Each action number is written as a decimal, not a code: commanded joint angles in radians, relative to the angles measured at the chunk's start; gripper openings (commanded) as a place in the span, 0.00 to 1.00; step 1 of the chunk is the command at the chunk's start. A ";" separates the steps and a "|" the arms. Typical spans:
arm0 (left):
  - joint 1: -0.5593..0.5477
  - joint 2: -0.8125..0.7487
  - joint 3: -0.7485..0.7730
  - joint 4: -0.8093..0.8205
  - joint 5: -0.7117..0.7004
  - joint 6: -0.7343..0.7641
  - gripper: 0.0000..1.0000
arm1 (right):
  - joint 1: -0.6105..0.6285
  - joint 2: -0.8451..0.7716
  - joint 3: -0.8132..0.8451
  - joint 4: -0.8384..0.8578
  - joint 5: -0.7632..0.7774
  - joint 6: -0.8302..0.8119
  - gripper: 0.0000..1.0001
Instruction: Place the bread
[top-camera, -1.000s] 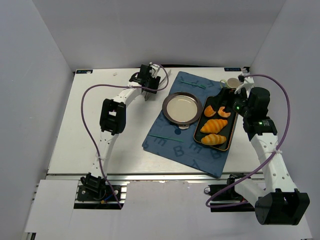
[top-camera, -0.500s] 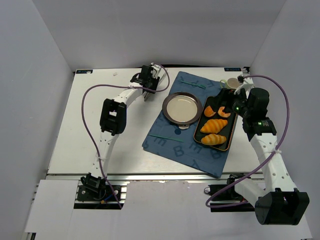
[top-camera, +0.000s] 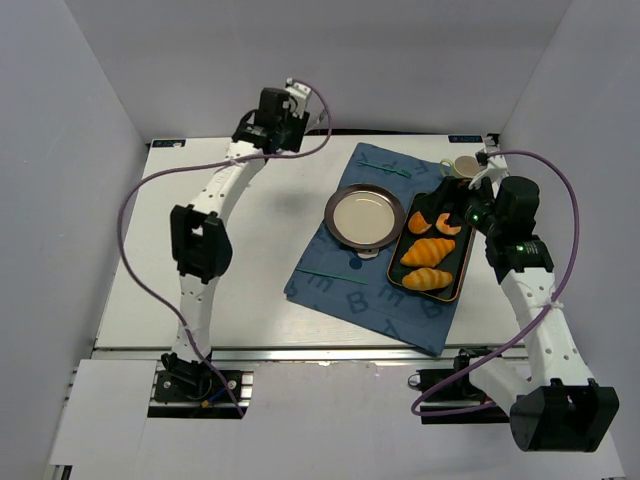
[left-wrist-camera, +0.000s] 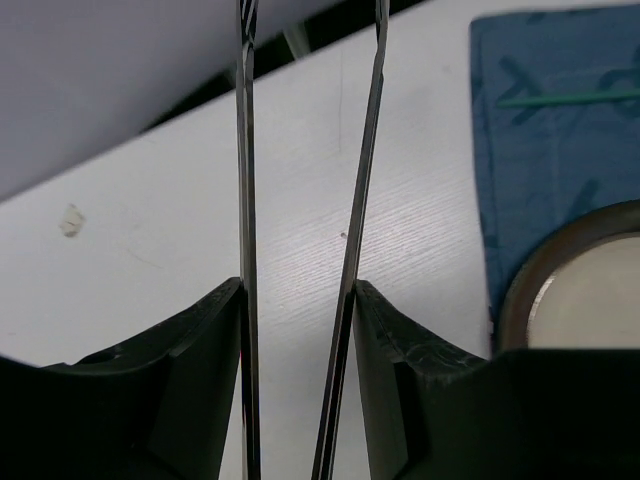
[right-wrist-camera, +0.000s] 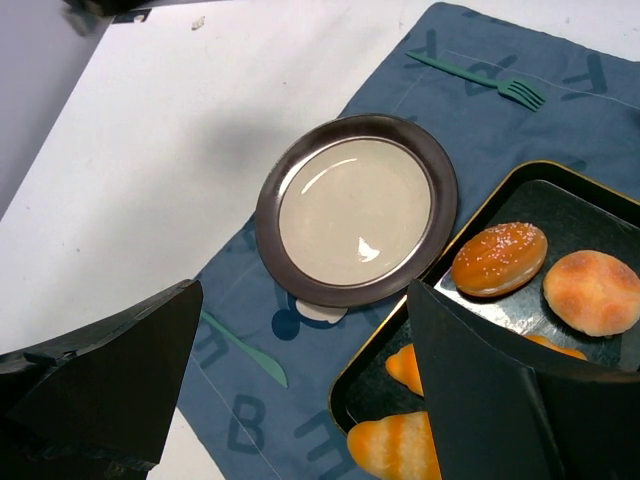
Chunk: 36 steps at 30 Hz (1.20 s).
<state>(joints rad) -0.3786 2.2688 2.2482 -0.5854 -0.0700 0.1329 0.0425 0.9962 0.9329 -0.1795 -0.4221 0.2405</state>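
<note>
Right pincer (right-wrist-camera: 305, 290) hangs empty, fingers wide apart, over the black tray (right-wrist-camera: 600, 210). On it the bread (right-wrist-camera: 498, 258) lies in the corner nearest the plate (right-wrist-camera: 355, 210), beside a rounder bun (right-wrist-camera: 597, 292). Left pincer (left-wrist-camera: 310, 40), partly open and holding metal tongs, hovers over the bare bench (left-wrist-camera: 150, 250).

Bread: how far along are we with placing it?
Nothing looks done: the bread lies in the tray beside the round bun, and the plate is empty. In hand: the right gripper hovers open near the tray, holding nothing; the left gripper holds metal tongs by the table's far edge. Left: grasp the bread, lift it and set it down, probably on the plate.
</note>
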 joint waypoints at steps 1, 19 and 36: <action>0.003 -0.193 -0.018 -0.060 0.061 0.010 0.56 | 0.005 -0.039 -0.009 0.040 -0.012 0.020 0.89; -0.250 -0.620 -0.478 -0.248 0.404 0.116 0.56 | 0.007 -0.248 0.305 -0.316 0.539 0.169 0.89; -0.496 -0.456 -0.524 0.094 0.084 -0.237 0.52 | 0.005 -0.324 0.412 -0.436 0.589 0.166 0.89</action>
<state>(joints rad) -0.8513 1.7679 1.6806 -0.5644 0.0982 -0.0360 0.0463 0.6811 1.3121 -0.6170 0.1505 0.4046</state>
